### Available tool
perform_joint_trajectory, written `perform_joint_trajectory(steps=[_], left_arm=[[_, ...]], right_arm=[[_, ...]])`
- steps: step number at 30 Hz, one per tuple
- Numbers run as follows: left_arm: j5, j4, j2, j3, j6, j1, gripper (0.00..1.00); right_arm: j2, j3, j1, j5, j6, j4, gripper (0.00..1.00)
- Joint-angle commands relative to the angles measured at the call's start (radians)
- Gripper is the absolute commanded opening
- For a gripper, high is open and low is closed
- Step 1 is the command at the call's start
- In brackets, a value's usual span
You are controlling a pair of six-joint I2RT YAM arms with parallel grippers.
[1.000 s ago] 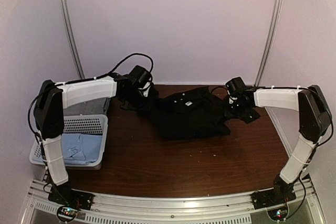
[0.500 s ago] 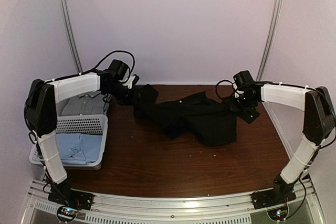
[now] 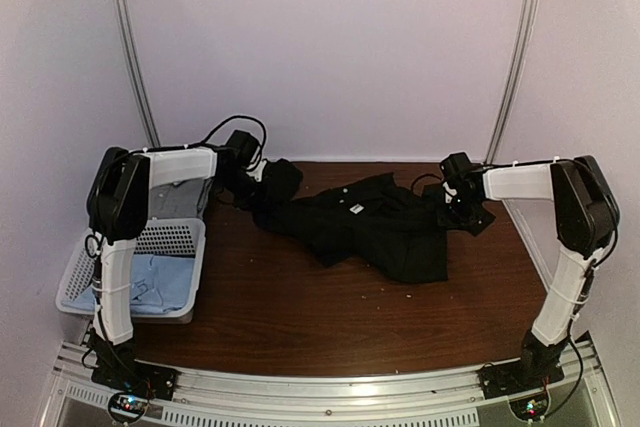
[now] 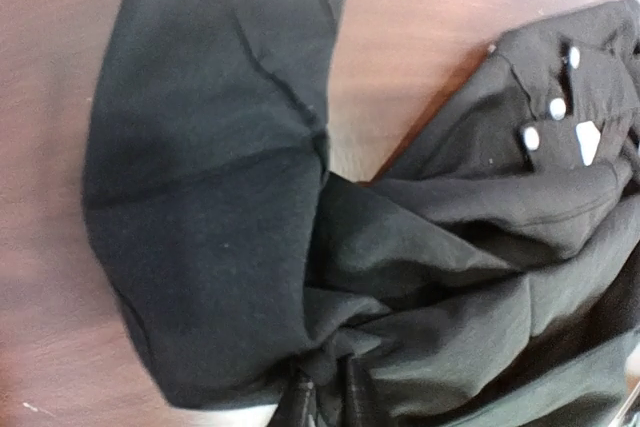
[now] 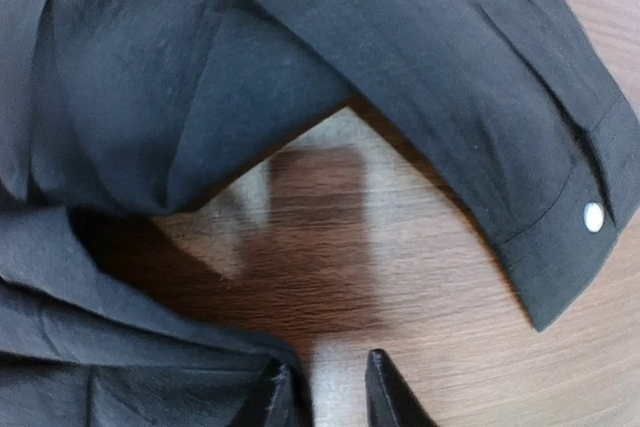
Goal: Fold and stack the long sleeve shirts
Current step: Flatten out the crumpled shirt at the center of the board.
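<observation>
Nearest you, a metal rail (image 3: 330,387) runs along the table's front edge w/ both arm bases on it. Near-left sits a white lattice basket (image 3: 160,237). Its near part holds a light blue shirt (image 3: 155,282), folded. A grey shirt (image 3: 172,202) lies at its far end, partly hidden by the left arm.

The table (image 3: 300,317) is dark brown wood w/ a few pale specks on it. Past mid-table the black shirt (image 3: 385,232) lies rumpled and stretched left to right, approx. between the two arms, flat on the wood and well apart from the basket. Its small white tag (image 3: 355,209) faces up near the middle. In the left wrist view you get white buttons (image 4: 557,107) beside that tag. In the right wrist view a cuff (image 5: 560,237) w/ one button lies flat on the wood.

Left gripper (image 4: 328,399) is at the shirt's far-left end. Its jaws are pinched together on a bunch of black cloth. Right gripper (image 5: 335,387) is low at the shirt's right end. Its jaws stand a little apart, bare wood showing between them and cloth lying against one finger.

Far side: plain white walls (image 3: 330,47), w/ two metal poles (image 3: 130,47) rising at the back corners.
</observation>
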Motion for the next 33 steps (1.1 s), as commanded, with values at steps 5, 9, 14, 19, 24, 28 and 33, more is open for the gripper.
perform_joint_trajectory(steps=[5,9,14,19,24,28,33], left_arm=[[-0.185,-0.024,-0.134,0.030,0.015,-0.018,0.59],[-0.230,-0.025,-0.211,-0.007,0.013,-0.078,0.70],[-0.216,-0.042,-0.279,-0.070,-0.009,-0.177,0.70],[-0.152,-0.015,-0.299,-0.143,-0.039,-0.288,0.70],[-0.163,-0.013,-0.245,-0.162,-0.080,-0.362,0.70],[-0.142,0.026,-0.208,-0.177,-0.101,-0.373,0.70],[-0.114,0.064,-0.152,-0.156,-0.110,-0.373,0.68]], right_arm=[[-0.176,-0.036,0.102,0.136,0.020,-0.034,0.55],[-0.243,-0.076,0.187,0.156,0.041,-0.035,0.66],[-0.276,-0.107,0.329,0.086,0.081,-0.007,0.67],[-0.223,-0.118,0.450,0.058,0.116,0.022,0.68],[-0.142,-0.127,0.501,0.043,0.135,0.066,0.68],[-0.102,-0.143,0.505,0.033,0.148,0.110,0.67],[-0.059,-0.144,0.506,0.011,0.153,0.143,0.59]])
